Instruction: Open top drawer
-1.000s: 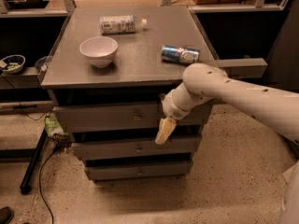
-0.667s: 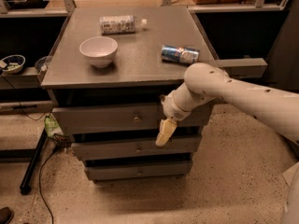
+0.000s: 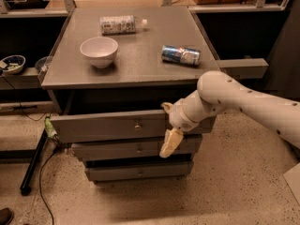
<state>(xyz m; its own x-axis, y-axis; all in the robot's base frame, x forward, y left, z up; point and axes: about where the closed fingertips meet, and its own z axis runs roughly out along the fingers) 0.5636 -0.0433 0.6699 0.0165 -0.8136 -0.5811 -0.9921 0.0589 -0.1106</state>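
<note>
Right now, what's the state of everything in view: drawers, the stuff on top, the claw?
top drawer: looks pulled partly out, front ahead of the two below
middle drawer: set further back, looks shut
bottom drawer: furthest back, looks shut
bowl: upright, looks empty
bottle: on its side, cap on
can: on its side
claw: at the top drawer's front, right of the knob

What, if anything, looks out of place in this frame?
The bottle and the can lie on their sides on the cabinet top; the bowl stands upright. The top drawer juts slightly past the lower two drawers, with the gripper at its right end, away from the knob.
</note>
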